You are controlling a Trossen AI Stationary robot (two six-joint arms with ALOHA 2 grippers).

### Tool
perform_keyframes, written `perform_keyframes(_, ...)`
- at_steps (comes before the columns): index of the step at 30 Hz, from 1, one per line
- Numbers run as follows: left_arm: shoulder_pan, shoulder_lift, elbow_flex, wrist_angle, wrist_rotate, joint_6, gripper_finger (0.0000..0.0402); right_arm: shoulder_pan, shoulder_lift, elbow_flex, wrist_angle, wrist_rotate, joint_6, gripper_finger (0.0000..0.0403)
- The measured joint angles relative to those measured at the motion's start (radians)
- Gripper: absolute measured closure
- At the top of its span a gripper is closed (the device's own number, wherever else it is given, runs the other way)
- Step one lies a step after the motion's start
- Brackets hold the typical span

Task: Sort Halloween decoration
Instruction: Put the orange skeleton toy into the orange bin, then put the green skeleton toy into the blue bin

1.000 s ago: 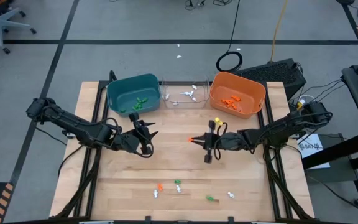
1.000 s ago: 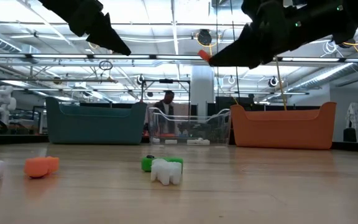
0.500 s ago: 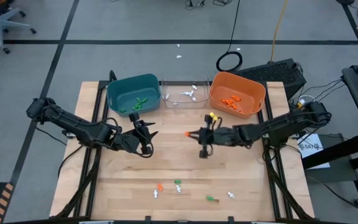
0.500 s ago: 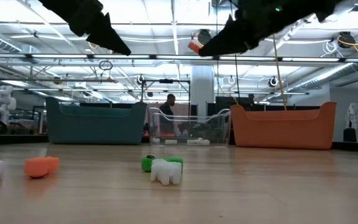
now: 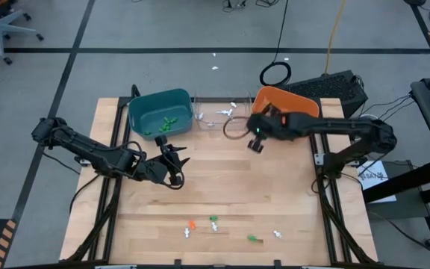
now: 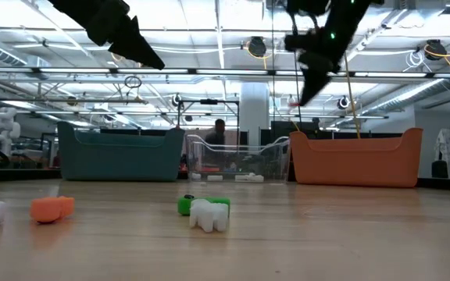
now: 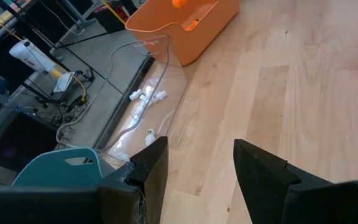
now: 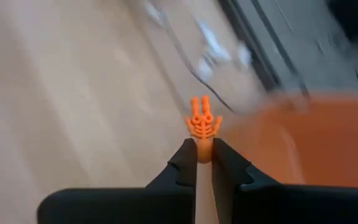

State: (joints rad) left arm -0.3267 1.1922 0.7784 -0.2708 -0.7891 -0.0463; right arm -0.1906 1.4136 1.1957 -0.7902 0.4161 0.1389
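Orange trinket (image 8: pixel 202 126) pinched in right gripper (image 8: pixel 204 163) by orange bin (image 5: pixel 298 106). Teal bin (image 5: pixel 145 104), upper left: green pieces (image 5: pixel 167 124). Clear bin (image 5: pixel 216 109): white pieces (image 5: pixel 222 114). Left gripper (image 7: pixel 197 163) open, empty.

The setting was a robotics lab: a wooden workbench (image 5: pixel 222 187) stood on a grey floor marked with black tape (image 5: pixel 73 56), beneath ceiling trusses (image 6: pixel 209 70), beside loose cables (image 5: pixel 278 45).
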Motion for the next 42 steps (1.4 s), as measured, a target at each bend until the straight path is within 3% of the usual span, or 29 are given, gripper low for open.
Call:
perform_keyframes(8,0.0,0.0,0.0,0.0,0.0,0.0,0.0224,-0.227,0.0,-0.079,-0.076,-0.079,-0.008,0.0398)
perform_keyframes(15,0.0,0.0,0.0,0.0,0.021,-0.001,0.0224,-0.398,0.0,-0.21,0.082,-0.078,-0.044,0.0398)
perform_keyframes(21,-0.001,0.0,0.0,0.0,0.071,-0.004,0.0224,-0.465,0.0,-0.292,0.191,-0.085,-0.033,0.0395)
perform_keyframes(28,-0.001,0.0,0.0,0.0,0.089,-0.061,0.0224,-0.464,0.0,-0.269,0.154,-0.08,0.028,0.0319)
perform_keyframes(34,-0.003,0.0,0.0,0.001,0.195,-0.087,0.0224,-0.395,-0.043,-0.2,0.102,-0.027,0.038,0.0255)
perform_keyframes(42,-0.003,0.0,0.0,0.026,0.204,-0.087,0.0224,-0.244,-0.224,-0.168,0.013,0.081,0.107,0.0253)
